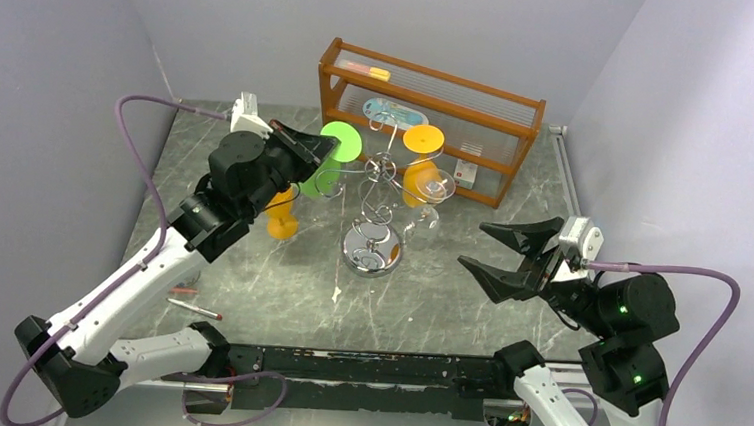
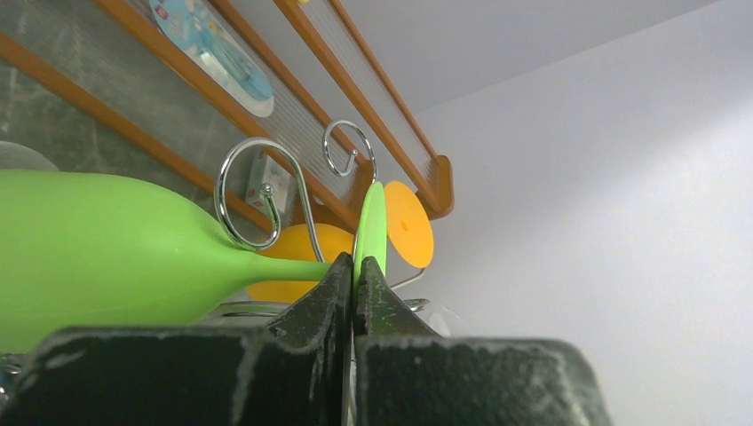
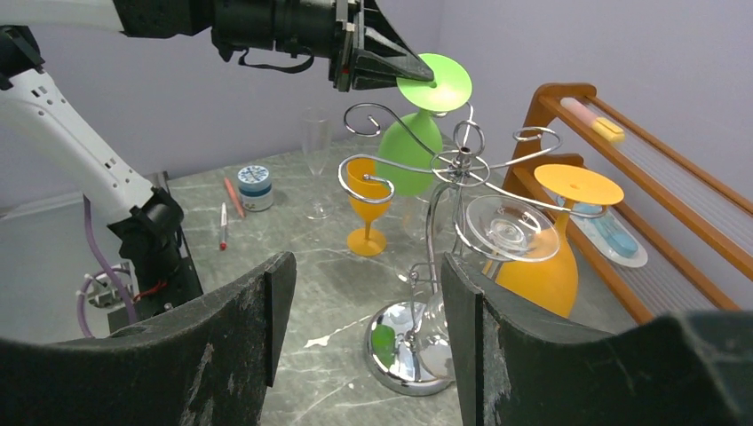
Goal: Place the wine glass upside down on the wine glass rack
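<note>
A green wine glass (image 1: 321,174) hangs upside down, its flat foot (image 1: 341,140) on top. My left gripper (image 1: 325,149) is shut on the edge of that foot (image 2: 371,222). It holds the stem among the curled left arms of the chrome wine glass rack (image 1: 379,203). In the left wrist view a chrome scroll (image 2: 257,191) curls just over the stem by the green bowl (image 2: 107,257). The right wrist view shows the green glass (image 3: 408,155) beside the rack (image 3: 457,164). My right gripper (image 1: 506,252) is open and empty, right of the rack's round base (image 3: 413,346).
An orange glass (image 3: 542,266) and a clear glass (image 3: 506,226) hang upside down on the rack's right side. A small orange glass (image 3: 367,209) and a clear flute (image 3: 315,160) stand left of it. A brown wooden shelf (image 1: 430,116) stands behind. A jar (image 3: 255,186) and pens (image 3: 222,226) lie at left.
</note>
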`<state>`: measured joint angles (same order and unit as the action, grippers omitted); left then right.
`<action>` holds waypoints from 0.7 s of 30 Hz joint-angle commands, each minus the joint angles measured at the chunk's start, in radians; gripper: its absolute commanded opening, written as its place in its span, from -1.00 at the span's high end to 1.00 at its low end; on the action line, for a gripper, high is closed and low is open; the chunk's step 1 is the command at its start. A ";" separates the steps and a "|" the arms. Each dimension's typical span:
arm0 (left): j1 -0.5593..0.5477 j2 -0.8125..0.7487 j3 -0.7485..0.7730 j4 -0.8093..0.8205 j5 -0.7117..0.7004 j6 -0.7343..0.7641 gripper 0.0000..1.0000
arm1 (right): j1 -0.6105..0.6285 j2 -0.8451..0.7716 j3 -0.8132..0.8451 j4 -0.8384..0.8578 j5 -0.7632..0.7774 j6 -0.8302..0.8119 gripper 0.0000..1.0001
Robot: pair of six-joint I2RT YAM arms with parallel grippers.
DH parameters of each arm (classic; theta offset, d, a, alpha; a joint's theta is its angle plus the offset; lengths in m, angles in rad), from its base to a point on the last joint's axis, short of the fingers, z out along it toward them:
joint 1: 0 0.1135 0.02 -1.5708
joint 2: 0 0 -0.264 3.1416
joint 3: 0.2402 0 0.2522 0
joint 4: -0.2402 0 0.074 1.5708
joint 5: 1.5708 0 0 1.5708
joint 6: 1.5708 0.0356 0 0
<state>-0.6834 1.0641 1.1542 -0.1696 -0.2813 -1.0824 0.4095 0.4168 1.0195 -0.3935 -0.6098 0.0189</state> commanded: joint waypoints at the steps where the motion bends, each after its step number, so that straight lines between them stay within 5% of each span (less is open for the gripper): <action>1: 0.061 0.023 -0.023 0.111 0.206 -0.087 0.90 | -0.001 -0.016 0.000 -0.003 0.017 0.014 -0.29; 21: 0.199 0.083 -0.069 0.321 0.297 -0.076 0.90 | 0.000 -0.018 0.017 -0.016 0.033 0.021 -0.30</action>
<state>-0.5114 1.1381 1.0962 0.0711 -0.0120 -1.1713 0.4095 0.4110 1.0199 -0.3939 -0.5880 0.0303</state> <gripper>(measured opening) 0.053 0.648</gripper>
